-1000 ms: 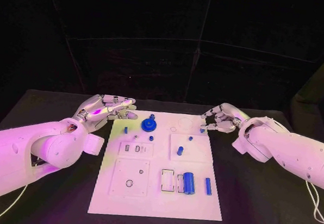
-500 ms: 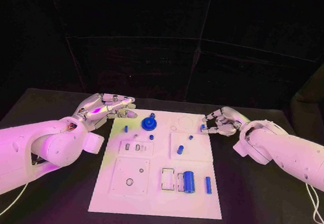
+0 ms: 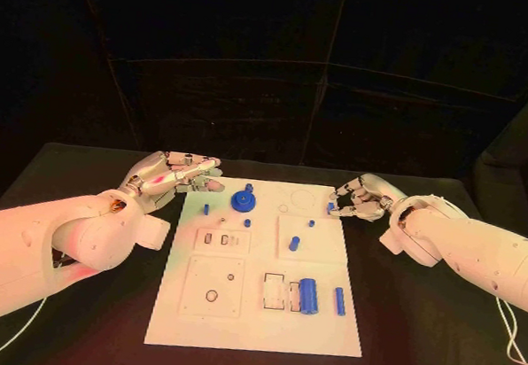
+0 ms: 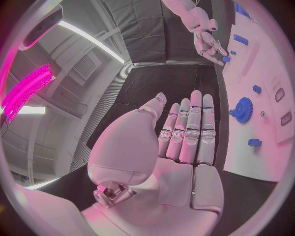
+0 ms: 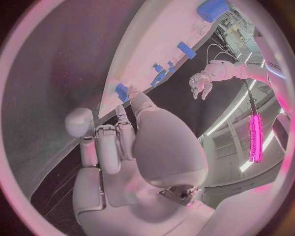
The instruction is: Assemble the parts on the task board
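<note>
Black cloth covers the table (image 3: 70, 303) and hangs as a dark backdrop behind it. On the table's middle lies the white task board (image 3: 254, 324), a long plate running away from the robot.

At the board's far left corner, the left hand (image 3: 172, 175) hovers with its fingers (image 4: 191, 130) held straight and side by side, the thumb a little apart; nothing is in its grasp. In the left wrist view the palm faces open air, with the board's edge just beside the fingertips. Behind the hand, the white left arm (image 3: 38, 246) reaches in from the near left.

At the board's far right edge, the right hand (image 3: 363, 198) has its fingers curled in close together around a small blue part (image 3: 331, 208), which sits at the fingertips right at the board's rim. From the right wrist view that blue part (image 5: 122, 91) lies against the fingertips, but whether it is pinched or only touched cannot be told. The white right arm (image 3: 487, 261) stretches back to the near right.

Spread over the board are more blue parts: a blue gear (image 3: 245, 202) near the far end between the two hands, a small peg (image 3: 296, 241) on a raised square block, a thick blue cylinder (image 3: 306, 297) beside rectangular slots, and a thin blue bar (image 3: 338, 301) just beside it toward the right edge.
</note>
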Controlling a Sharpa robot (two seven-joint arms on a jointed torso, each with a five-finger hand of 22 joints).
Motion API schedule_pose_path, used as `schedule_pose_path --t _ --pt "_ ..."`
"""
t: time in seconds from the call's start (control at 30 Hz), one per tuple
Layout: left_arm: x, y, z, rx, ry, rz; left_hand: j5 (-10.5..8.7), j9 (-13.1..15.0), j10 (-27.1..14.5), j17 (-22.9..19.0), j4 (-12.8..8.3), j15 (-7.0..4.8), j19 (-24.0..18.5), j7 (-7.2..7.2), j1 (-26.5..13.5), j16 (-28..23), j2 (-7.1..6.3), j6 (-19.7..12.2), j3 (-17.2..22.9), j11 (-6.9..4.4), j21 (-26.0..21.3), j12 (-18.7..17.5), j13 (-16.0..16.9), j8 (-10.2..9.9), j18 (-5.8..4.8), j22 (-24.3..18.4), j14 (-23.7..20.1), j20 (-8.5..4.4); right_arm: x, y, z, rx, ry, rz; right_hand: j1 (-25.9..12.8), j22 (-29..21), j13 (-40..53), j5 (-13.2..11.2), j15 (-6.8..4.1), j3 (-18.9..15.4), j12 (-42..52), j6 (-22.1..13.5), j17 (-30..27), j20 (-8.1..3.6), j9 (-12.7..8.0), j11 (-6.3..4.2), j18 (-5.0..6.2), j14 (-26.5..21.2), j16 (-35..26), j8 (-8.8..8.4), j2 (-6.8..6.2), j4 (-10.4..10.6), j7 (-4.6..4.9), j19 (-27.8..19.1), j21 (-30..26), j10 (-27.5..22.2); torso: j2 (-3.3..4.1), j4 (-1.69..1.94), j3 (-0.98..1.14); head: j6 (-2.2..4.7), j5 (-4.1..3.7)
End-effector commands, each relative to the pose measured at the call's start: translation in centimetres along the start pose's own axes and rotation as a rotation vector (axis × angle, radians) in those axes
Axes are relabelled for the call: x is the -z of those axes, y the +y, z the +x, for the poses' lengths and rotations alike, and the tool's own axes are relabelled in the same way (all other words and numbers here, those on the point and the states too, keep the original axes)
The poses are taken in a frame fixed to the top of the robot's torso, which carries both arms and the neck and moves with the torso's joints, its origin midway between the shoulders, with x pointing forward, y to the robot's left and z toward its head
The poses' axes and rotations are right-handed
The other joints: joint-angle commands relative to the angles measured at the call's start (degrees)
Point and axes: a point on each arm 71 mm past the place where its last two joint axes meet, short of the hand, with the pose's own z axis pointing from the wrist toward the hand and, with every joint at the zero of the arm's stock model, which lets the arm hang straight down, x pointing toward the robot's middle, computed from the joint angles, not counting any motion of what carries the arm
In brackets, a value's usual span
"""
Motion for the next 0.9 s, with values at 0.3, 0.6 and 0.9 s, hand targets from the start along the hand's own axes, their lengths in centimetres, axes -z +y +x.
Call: schedule_pose_path --t 0.3,0.6,0.9 --pt "-0.04 -0.14 0.11 0.002 0.012 0.01 -0.26 0.0 0.1 0.1 -0.3 0.04 -0.2 -0.2 0.1 -0.3 0.26 0.1 0.0 -0.15 -0.2 -0.3 0.0 -0.2 0.8 -0.1 0.0 0.01 -0.13 0.13 0.46 0.014 0.033 -0.011 0.0 0.4 6.2 -0.6 -0.56 0.7 0.5 1.8 7.9 -0.51 0.0 -0.58 -0.11 4.4 0.0 0.67 0.86 -1.1 -0.34 0.2 0.2 0.4 -0.02 -0.02 0.02 -0.15 -0.01" --pt "-0.03 -0.14 0.06 0.001 0.011 0.01 -0.26 0.0 0.1 0.1 -0.3 0.04 -0.2 -0.19 0.1 -0.3 0.27 0.1 0.0 -0.15 -0.3 -0.3 0.0 -0.2 0.81 -0.1 0.0 0.01 -0.24 0.18 0.7 0.018 0.039 -0.009 -0.1 0.5 6.2 -0.6 -0.57 0.7 0.6 1.9 7.9 -0.53 0.0 -0.6 -0.13 4.4 0.0 0.67 0.88 -1.1 -0.35 0.2 0.2 0.5 -0.01 0.0 0.04 -0.18 -0.06" --pt "-0.04 -0.14 0.04 0.001 0.011 0.01 -0.26 0.0 0.1 0.1 -0.3 0.04 -0.2 -0.19 0.1 -0.3 0.27 0.1 0.0 -0.15 -0.3 -0.3 0.0 -0.2 0.81 -0.1 0.0 0.01 -0.32 0.17 0.64 0.034 0.022 -0.011 -0.4 1.4 6.8 -2.4 -1.08 2.5 1.2 4.7 8.4 -0.92 0.1 -1.29 -0.26 4.5 0.2 1.51 2.86 -1.6 -1.18 0.8 0.7 0.9 -0.04 -0.02 0.05 -0.22 -0.09"
